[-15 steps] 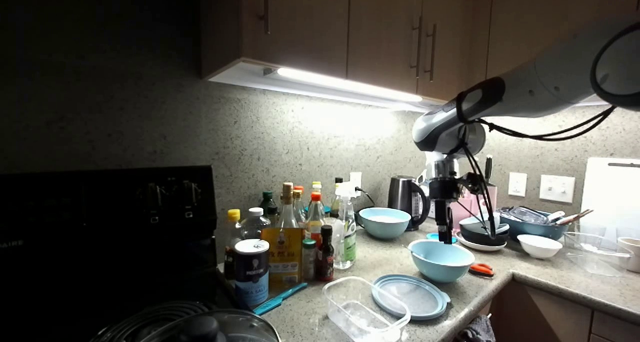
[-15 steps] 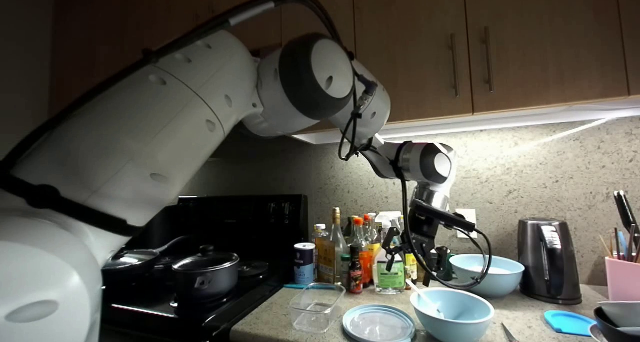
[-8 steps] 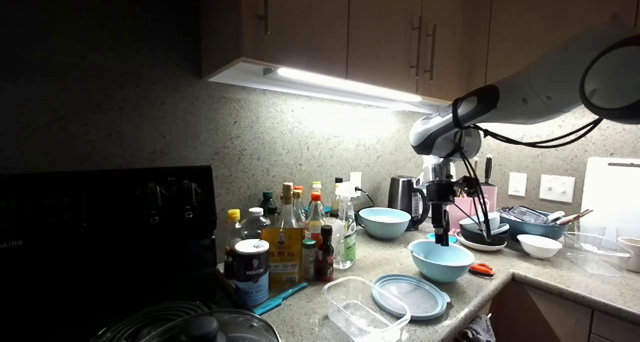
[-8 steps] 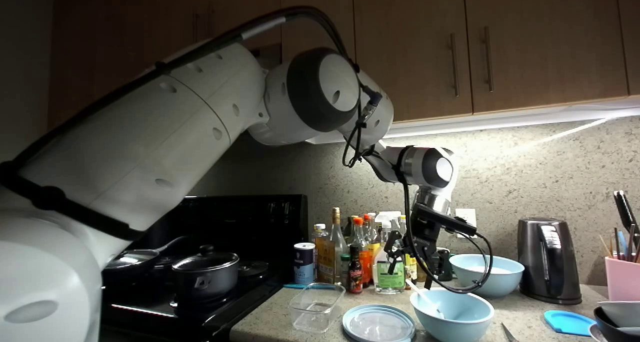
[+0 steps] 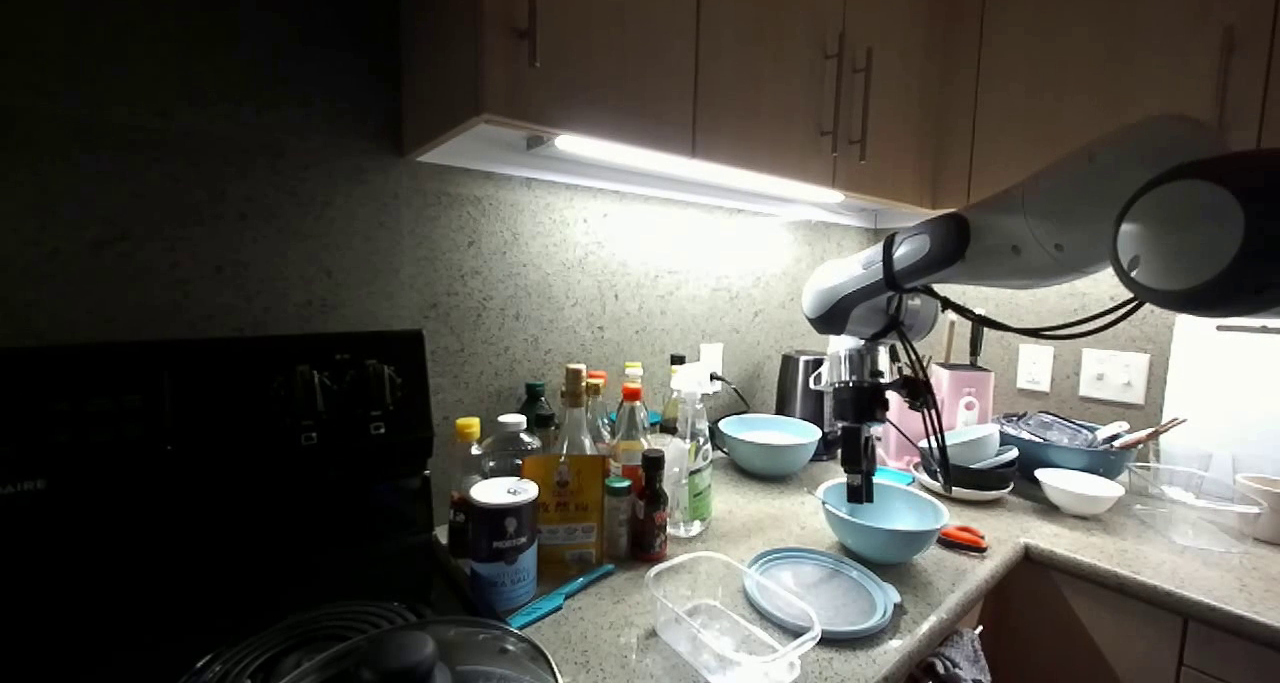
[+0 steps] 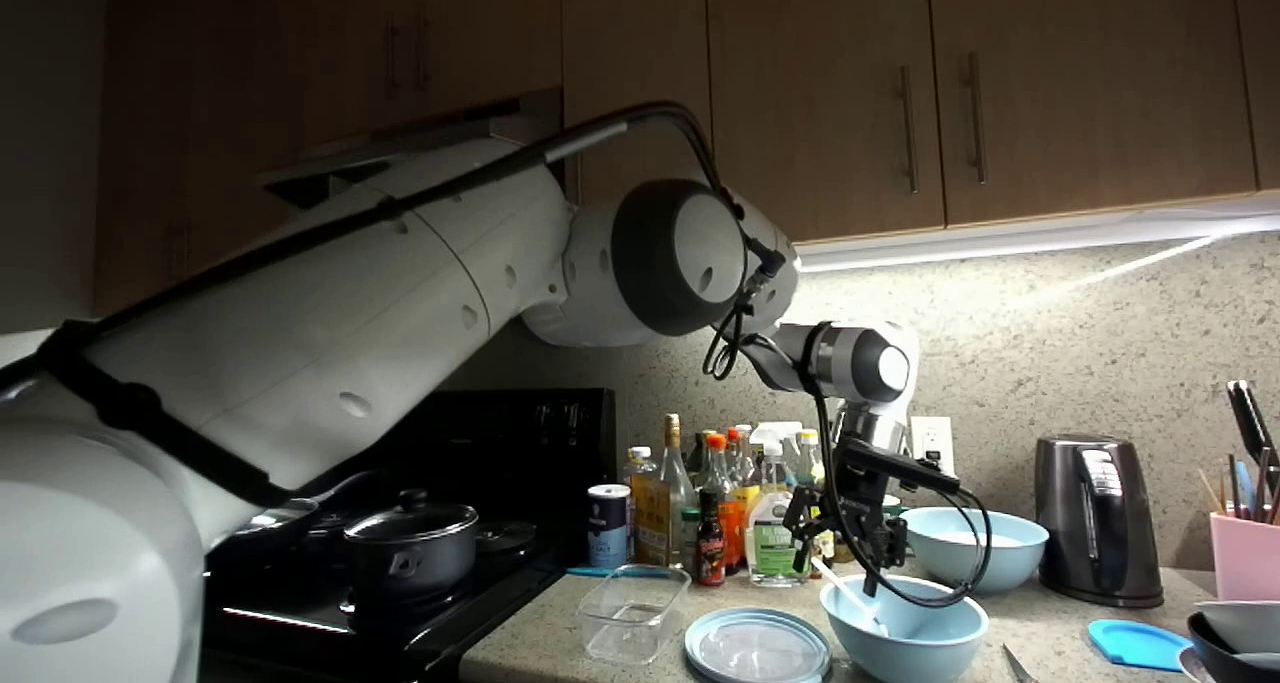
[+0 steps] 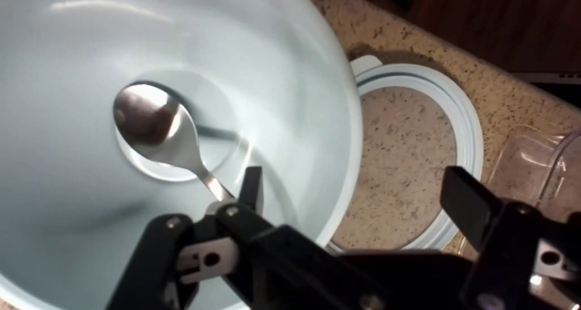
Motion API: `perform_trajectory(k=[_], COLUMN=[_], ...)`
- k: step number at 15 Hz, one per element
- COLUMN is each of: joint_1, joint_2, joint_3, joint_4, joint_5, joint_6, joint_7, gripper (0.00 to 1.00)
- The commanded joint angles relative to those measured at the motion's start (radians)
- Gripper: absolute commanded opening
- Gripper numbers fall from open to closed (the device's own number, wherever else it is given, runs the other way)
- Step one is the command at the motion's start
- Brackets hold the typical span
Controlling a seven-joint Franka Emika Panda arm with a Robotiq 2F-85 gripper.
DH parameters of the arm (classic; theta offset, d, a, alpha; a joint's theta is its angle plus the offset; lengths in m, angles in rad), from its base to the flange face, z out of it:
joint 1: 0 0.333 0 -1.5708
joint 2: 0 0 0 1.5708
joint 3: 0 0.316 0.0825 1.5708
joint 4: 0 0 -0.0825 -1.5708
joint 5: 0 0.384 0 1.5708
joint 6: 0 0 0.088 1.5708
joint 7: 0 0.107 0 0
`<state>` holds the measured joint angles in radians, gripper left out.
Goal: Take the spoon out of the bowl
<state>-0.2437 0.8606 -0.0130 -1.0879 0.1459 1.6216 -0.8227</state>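
Metal spoon, not yet removed: head down inside the large light-blue bowl, handle crossing the rim near 10 o'clock in both exterior views; approach judged nearly complete, grasp and lift-out outstanding; Robotiq gripper, fingers spread wide, nothing held; in the wrist view one finger stands over the bowl's 4 o'clock side and masks the rest of the handle, its opposite over the round lid at 3 o'clock; whether the handle's hidden end lies between the fingers, not settled by that view; Franka Panda arm, in an exterior view, long white link rising from 8 o'clock, then a drop to the wrist, which carries the gripper fingertips-down at the bowl's handle side; fingertip height relative to the rim, undetermined.
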Motion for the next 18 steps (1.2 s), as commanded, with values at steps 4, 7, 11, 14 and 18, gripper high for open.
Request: perform_trajectory(k=[4,7,11,14,18], joint_1=[-0.001,0.003,0.016,0.017,0.018], joint_2=[0.148,0.177,0.207,0.196,0.222], joint_3=[0.032,0.042,0.032,0.030,0.029], joint_4=[0.248,0.319,0.378,0.352,0.380], joint_5=[-0.057,-0.064,-0.047,-0.036,-0.041], joint_6=[-0.091,-0.109,-0.148,-0.142,-0.170], joint_7=[-0.022,-0.034,-0.033,-0.009,-0.021], gripper=[1.00,1.00,1.00,1.00,1.00])
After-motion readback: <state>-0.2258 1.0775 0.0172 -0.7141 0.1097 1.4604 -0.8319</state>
